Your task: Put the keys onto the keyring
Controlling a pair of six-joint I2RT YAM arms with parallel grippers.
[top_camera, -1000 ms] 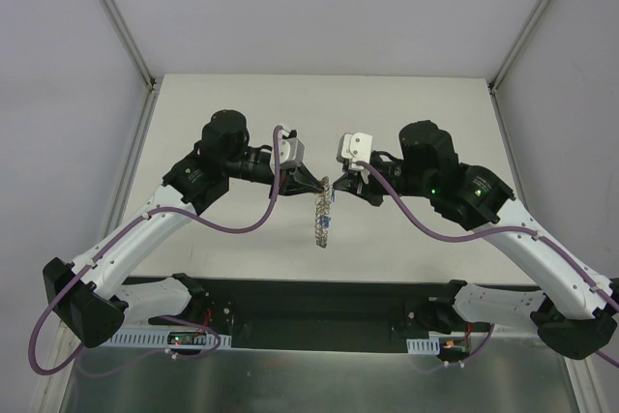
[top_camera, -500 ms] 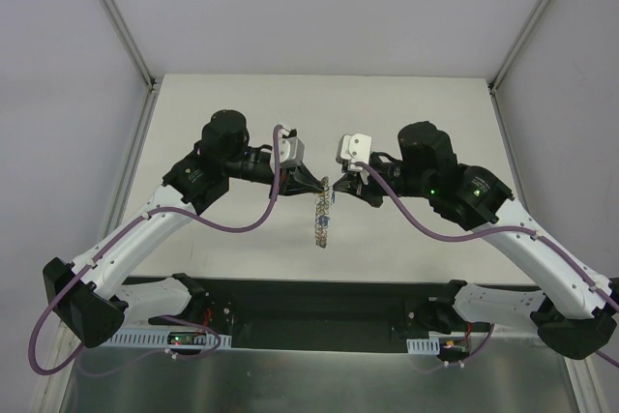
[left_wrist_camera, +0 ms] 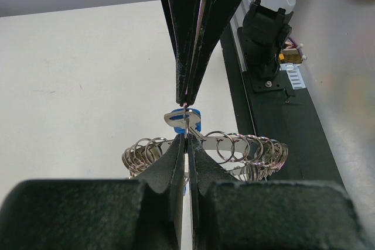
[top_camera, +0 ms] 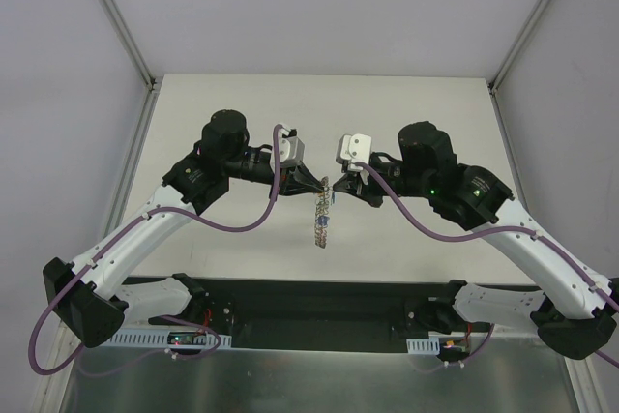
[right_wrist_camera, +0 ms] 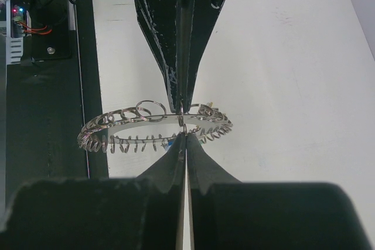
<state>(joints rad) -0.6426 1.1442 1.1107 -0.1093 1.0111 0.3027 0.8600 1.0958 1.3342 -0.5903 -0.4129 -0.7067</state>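
The keyring (top_camera: 319,218), a flat grey ring rimmed with many small split rings, hangs edge-on above the table between both grippers. My left gripper (top_camera: 320,184) is shut on a small split ring at its rim (left_wrist_camera: 186,142). My right gripper (top_camera: 334,187) meets it tip to tip and is shut on a blue-headed key (left_wrist_camera: 184,120) at the same spot (right_wrist_camera: 185,135). In the right wrist view the keyring (right_wrist_camera: 117,122) lies across the frame, with bits of blue, green and yellow keys partly hidden behind it. In the left wrist view the keyring (left_wrist_camera: 246,147) runs behind my fingers.
The white table (top_camera: 387,113) lies below, with grey walls on three sides. A black mounting strip (top_camera: 309,302) with both arm bases runs along the near edge. The right arm's base (left_wrist_camera: 266,45) and the left arm's base (right_wrist_camera: 35,4) show in the wrist views.
The hanging keyring has swung slightly to the left at its lower end. Both arms and grippers have hardly moved.
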